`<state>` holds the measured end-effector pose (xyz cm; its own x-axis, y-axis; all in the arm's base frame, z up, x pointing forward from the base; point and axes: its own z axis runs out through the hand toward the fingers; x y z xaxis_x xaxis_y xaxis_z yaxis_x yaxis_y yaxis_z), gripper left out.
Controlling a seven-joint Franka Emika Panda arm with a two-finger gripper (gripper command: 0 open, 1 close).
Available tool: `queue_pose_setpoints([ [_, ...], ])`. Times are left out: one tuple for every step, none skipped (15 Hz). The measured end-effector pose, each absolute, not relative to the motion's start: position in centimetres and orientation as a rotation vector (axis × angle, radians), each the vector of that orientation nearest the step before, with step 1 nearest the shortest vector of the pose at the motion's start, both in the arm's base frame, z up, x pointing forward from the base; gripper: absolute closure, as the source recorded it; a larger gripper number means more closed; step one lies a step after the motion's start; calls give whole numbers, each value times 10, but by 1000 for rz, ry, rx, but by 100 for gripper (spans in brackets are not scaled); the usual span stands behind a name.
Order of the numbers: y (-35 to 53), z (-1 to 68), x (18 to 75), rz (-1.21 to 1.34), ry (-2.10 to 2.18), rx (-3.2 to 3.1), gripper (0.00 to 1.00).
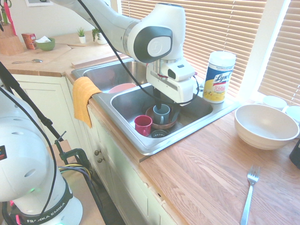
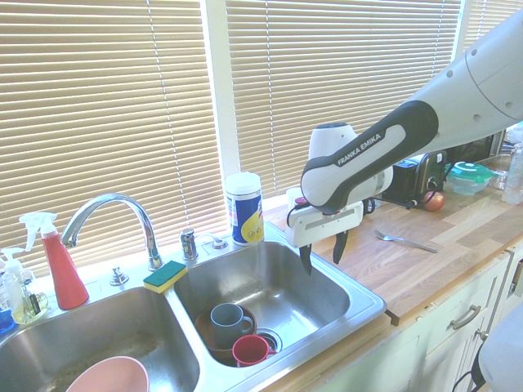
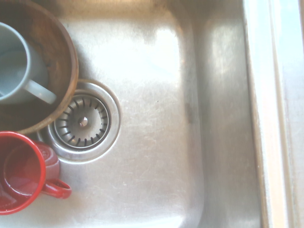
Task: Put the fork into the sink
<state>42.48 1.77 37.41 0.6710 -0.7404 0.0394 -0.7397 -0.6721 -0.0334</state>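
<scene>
Lying on the counter: fork (image 1: 250, 193), well apart from the sink (image 1: 140, 140), on the wooden worktop (image 1: 201, 178) just in front of the large white bowl (image 1: 265, 125)
Fork axis: long handle running toward the worktop's front edge in the first exterior view, tines pointing back at the bowl; in the second exterior view it is lying nearly level across the wood (image 2: 406, 241)
Fork material: slim shiny silver metal, thin plain handle
Sink material: brushed stainless steel, two rectangular basins, flat rim, curved chrome faucet (image 2: 110, 219)
Gripper: gripper (image 2: 324, 255) is hanging over the right-hand basin, pointing straight down, its dark fingers standing apart with nothing between them
Sitting in that basin: grey-blue mug (image 1: 161, 113) inside a brown bowl (image 1: 161, 124), red mug (image 1: 143, 124) beside it, round drain strainer (image 3: 81, 121) partly under them
Standing around: Lysol wipes canister (image 1: 219, 77) on the rim, orange cloth (image 1: 84, 96) draped over the sink's front edge, pink bowl (image 2: 108, 376) in the other basin, sponge (image 2: 165, 276) by the faucet
</scene>
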Motion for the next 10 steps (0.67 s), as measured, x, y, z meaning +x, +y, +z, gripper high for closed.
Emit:
queue_pose_setpoints([
  [18,374,425,-77,1266,-2858,0],
  [17,375,425,-82,1232,-2876,0],
  [12,376,426,-86,1167,-2900,0],
  [5,379,426,-80,1106,-2922,0],
  [-5,382,426,-55,1026,-2951,0],
  [-20,386,425,-30,936,-2980,0],
  [-38,388,423,-18,846,-3005,0],
  [-59,391,422,-22,765,-3027,0],
  [-82,392,420,-33,705,-3054,0],
  [-104,392,418,-52,670,-3078,0],
])
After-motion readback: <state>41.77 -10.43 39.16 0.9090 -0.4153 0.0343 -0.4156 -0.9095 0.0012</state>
